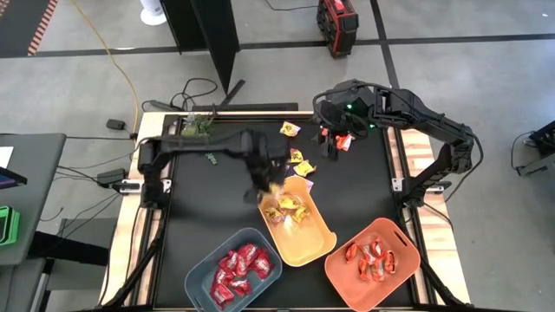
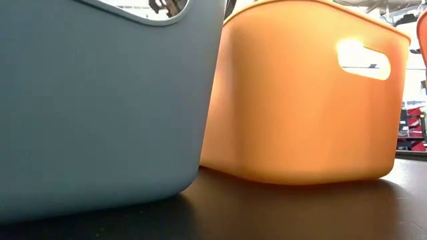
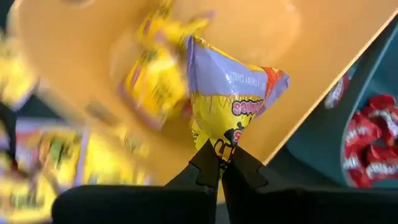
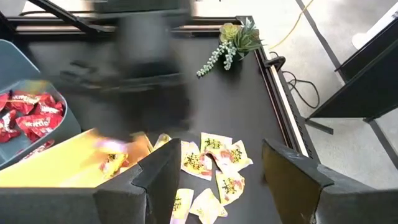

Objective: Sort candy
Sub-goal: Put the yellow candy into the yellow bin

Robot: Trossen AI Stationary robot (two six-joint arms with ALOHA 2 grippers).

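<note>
One yellow candy point(image 3: 227, 102) hangs pinched in the left hand point(image 3: 221, 163) over the yellow bin's point(image 1: 323, 247) far rim, bin straight below. More candy point(image 1: 299, 161) lies beyond that bin, nearer the right hand point(image 4: 214, 177), which gapes empty.

Three bins stand along the table's near edge: one blue-grey bin point(image 1: 201, 279), one yellow bin point(image 1: 316, 244), one orange bin point(image 1: 401, 276).

Red candy point(image 1: 238, 267): a heap in the blue-grey bin, roughly ten, too overlapped for an exact count.

Orange-red candy point(image 1: 371, 256): about six in the orange bin, one point(image 1: 343, 141) near the far edge.

Yellow candy point(image 1: 289, 208): several in the yellow bin, about eight loose pieces point(image 1: 290, 129) on the table.

One plant sprig point(image 1: 199, 127) at the far left corner.

Two robot arms.
</note>
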